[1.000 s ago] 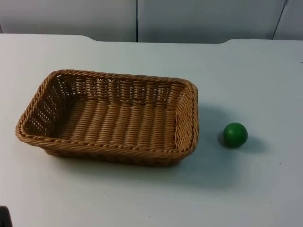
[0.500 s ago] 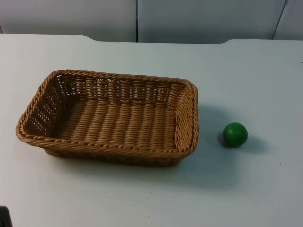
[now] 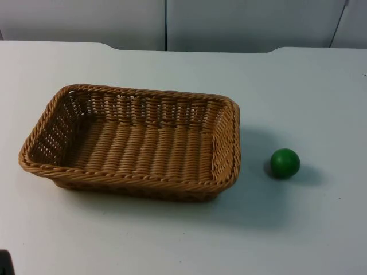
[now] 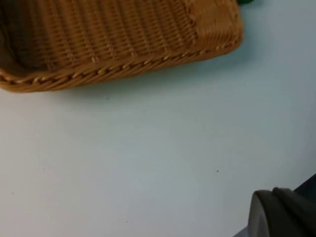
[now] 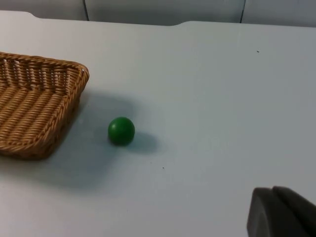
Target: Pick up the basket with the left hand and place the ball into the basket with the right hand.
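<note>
On the white table (image 3: 172, 240) the woven basket (image 3: 133, 142) sits flat toward the left arm's side, its long axis running left to right, and the green ball (image 3: 285, 163) rests on the bare surface just beside the basket's right end, apart from it. From the left wrist, the basket's near long rim (image 4: 113, 69) lies ahead of the left gripper (image 4: 284, 217), with open table between them, so that arm is the nearer one to the basket; its fingers are together, holding nothing. From the right wrist, the ball (image 5: 121, 131) lies ahead of the right gripper (image 5: 281, 215), well apart from it, and its fingers are together and empty too. Neither the basket nor the ball carries any readable brand, label or writing.
</note>
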Tool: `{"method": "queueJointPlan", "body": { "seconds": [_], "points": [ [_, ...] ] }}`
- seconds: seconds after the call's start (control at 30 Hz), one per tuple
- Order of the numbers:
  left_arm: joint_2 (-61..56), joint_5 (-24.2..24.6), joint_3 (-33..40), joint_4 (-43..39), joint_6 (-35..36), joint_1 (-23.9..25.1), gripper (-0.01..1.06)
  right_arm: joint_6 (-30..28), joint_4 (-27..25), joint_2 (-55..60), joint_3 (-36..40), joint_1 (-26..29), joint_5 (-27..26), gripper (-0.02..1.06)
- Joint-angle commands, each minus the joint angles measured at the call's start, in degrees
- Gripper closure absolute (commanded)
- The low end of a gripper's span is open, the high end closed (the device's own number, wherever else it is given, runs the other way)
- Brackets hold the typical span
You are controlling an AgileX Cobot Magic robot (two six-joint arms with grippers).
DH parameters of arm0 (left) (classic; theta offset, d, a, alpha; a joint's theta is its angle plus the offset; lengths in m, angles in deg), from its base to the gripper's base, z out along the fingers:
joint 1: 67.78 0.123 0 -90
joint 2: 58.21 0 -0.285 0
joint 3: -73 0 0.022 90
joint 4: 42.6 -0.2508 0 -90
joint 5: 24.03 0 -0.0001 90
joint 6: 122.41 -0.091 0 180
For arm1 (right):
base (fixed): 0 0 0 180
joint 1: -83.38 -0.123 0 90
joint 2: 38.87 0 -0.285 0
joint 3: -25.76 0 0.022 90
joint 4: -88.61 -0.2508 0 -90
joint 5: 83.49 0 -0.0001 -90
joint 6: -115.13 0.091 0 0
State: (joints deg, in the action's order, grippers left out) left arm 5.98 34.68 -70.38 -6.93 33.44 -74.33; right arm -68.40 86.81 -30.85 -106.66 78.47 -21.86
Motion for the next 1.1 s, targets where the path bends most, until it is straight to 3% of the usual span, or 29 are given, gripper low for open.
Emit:
{"method": "queueJointPlan", "body": {
  "seconds": [0.0, 0.07, 0.2, 0.53, 0.87, 0.93, 1.0, 1.03, 1.07],
  "points": [
    [6.1, -3.8, -0.2, 0.6, 0.7, 0.1, 1.05, 0.1, 0.0, -0.2, -0.1, 0.4, -0.5, 1.05],
    [10.9, -8.7, -0.2, -1.0, 3.8, 0.1, 1.05, 0.1, 0.0, -0.2, -0.1, 0.4, -0.5, 1.05],
    [17.2, -13.9, -0.2, -4.1, 7.2, 0.1, 1.05, 0.1, 0.0, -0.2, -0.1, 0.4, -0.5, 1.05],
    [29.8, -18.6, -0.2, -4.4, 12.6, 0.1, 1.05, 0.1, 0.0, -0.2, -0.1, 0.4, -0.5, 1.05],
    [32.3, -27.8, 0.1, 6.4, 13.0, 0.1, 1.04, 0.1, 0.0, -0.2, -0.1, 0.4, -0.5, 1.05],
    [32.7, -29.4, 0.1, 7.9, 13.0, 0.1, 0.99, 0.1, 0.0, -0.2, -0.1, 0.4, -0.5, 1.05],
    [32.9, -30.6, 0.1, 8.1, 13.0, 0.1, 0.85, 0.1, 0.0, -0.2, -0.1, 0.4, -0.5, 1.05],
    [32.9, -30.6, 0.1, 8.1, 13.0, 0.1, 0.85, 0.1, 0.0, -0.2, -0.1, 0.4, -0.5, 1.05],
    [32.9, -31.7, 0.1, 8.4, 13.0, 0.1, 0.71, 0.1, 0.0, -0.2, -0.1, 0.4, -0.5, 1.05]
  ]
}}
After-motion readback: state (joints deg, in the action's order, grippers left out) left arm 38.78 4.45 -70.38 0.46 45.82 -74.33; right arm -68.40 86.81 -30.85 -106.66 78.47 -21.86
